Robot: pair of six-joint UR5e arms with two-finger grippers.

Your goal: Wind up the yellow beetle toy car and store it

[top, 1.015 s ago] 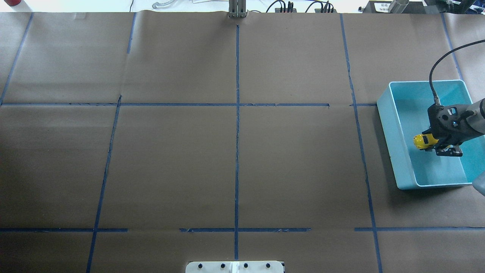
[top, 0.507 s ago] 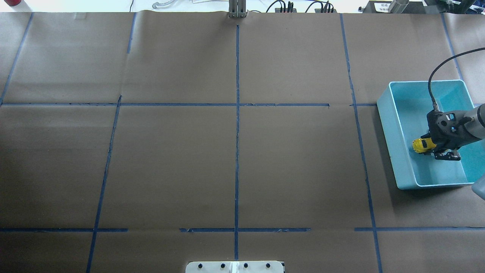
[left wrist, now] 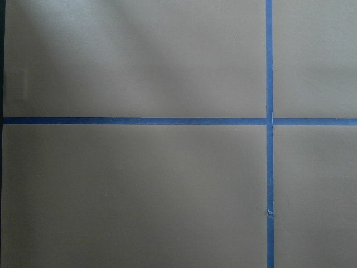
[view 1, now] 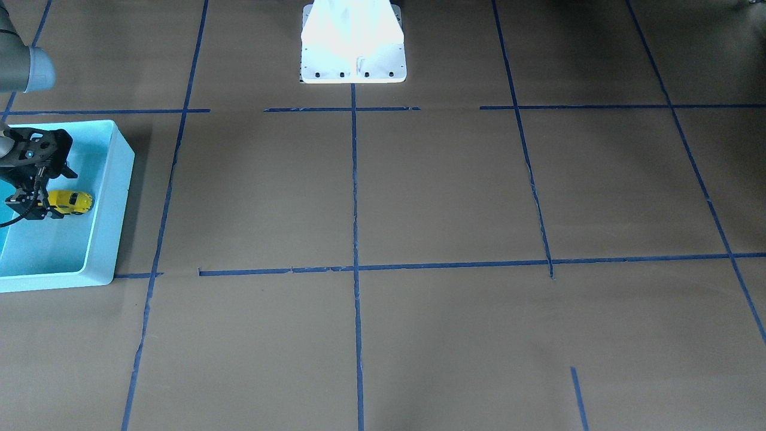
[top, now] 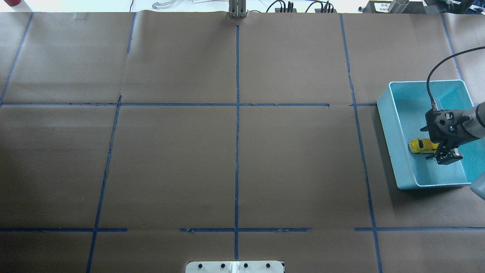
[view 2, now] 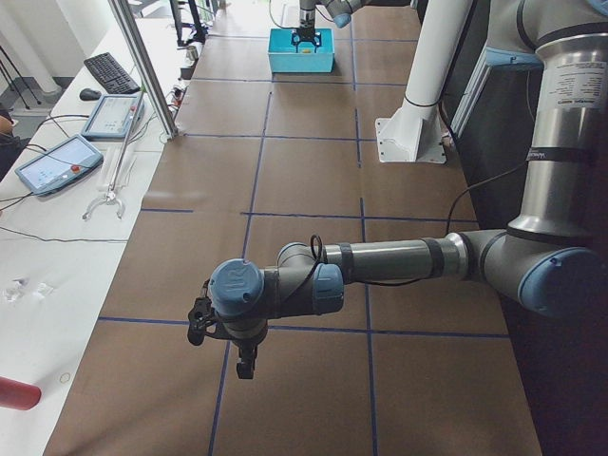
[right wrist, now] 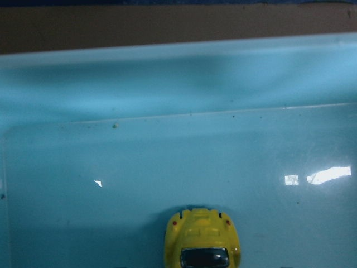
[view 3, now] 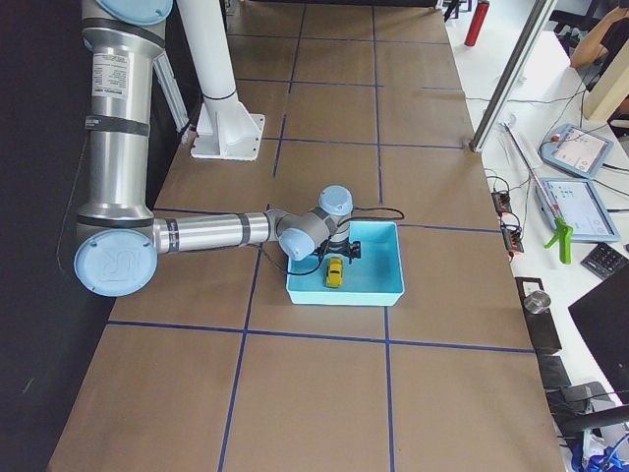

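The yellow beetle toy car point(top: 420, 146) lies level, low inside the light blue bin point(top: 394, 151) near its left wall. My right gripper point(top: 447, 156) reaches down into the bin and is opening at the car's front end. The car's rear sticks out toward the bin wall. In the right wrist view the car's rear point(right wrist: 202, 240) shows at the bottom edge over the bin floor point(right wrist: 167, 162), with no fingers in view. The front-facing view shows the car point(view 1: 72, 202) beside the gripper point(view 1: 33, 209). My left gripper point(view 2: 242, 366) hangs over the table's far left; it is open.
The table is covered in brown paper with blue tape lines point(top: 237, 132). The robot base plate point(top: 235, 266) sits at the near edge. The bin stands at the table's right end. Cables and plugs point(top: 288, 7) lie beyond the far edge.
The right gripper has turned and sunk a little in the bin. The car has gone from tilted to level and shifted slightly toward the bin's left wall.
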